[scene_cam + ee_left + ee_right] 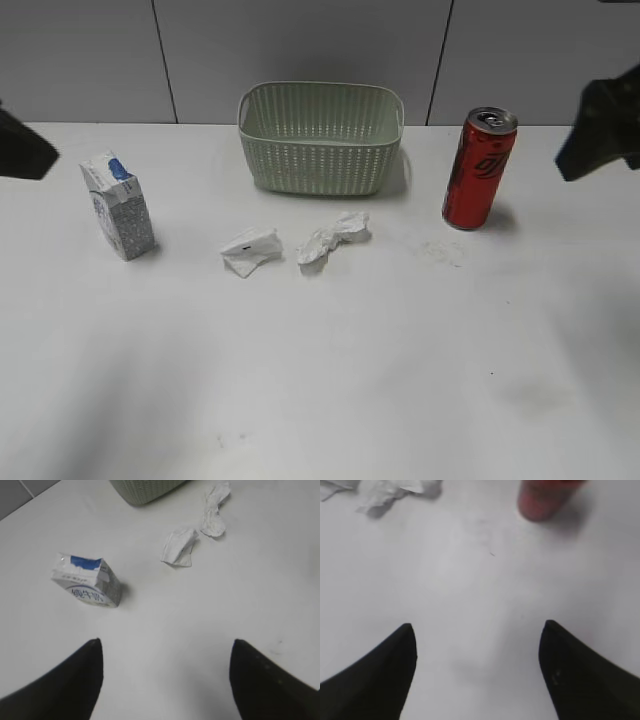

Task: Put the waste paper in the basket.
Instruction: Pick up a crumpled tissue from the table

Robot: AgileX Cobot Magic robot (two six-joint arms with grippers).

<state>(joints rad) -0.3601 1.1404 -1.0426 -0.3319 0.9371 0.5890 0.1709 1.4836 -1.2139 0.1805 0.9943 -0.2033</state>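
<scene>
White table (330,380) carries everything. Pale green basket (321,137) stands at the back centre. Both grippers, left gripper (165,650) and right gripper (477,635), hover with fingers spread wide, holding nothing. Right of the basket stands a red can (480,168); far left, a white-and-blue carton (118,205). Two wads of waste paper (250,250) (333,239) lie side by side just before the basket.

The left gripper (165,672) hangs above the white table (165,620) with its dark fingers (65,685) spread wide, holding nothing. Ahead stand a white-and-blue carton (89,581), two crumpled paper wads (179,547) (214,507), and the green basket's (145,489) lower wall.
</scene>
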